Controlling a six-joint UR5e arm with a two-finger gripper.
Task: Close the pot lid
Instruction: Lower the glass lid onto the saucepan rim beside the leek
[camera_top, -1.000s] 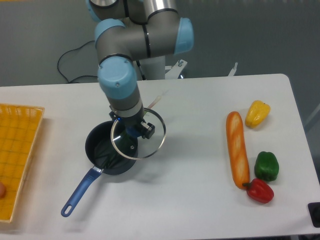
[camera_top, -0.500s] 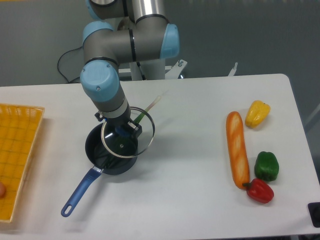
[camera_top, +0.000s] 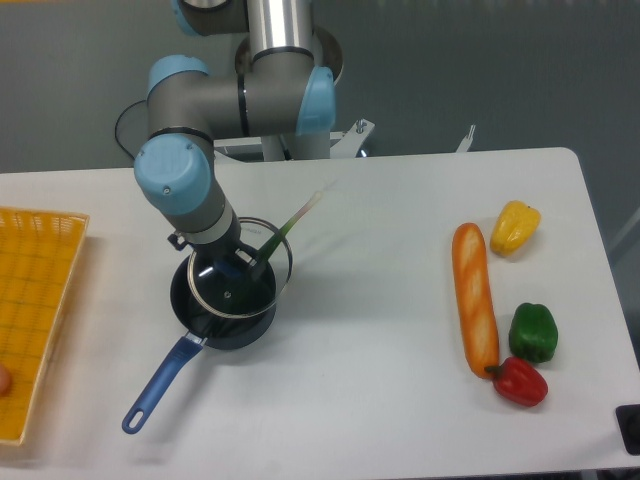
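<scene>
Overhead, the round clear glass lid (camera_top: 240, 279) is held by its blue knob in the gripper's (camera_top: 240, 268) closed jaws, offset slightly from the small dark saucepan (camera_top: 222, 300) for lowering.

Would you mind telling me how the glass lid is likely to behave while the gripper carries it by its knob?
The lid looks like clear glass in a metal rim, so probably stiff but breakable if dropped. Held only at its centre by the gripper, it hangs tilted over the pot and may rock. Its smooth round rim could slide off the pot's edge if set down off-centre.
</scene>
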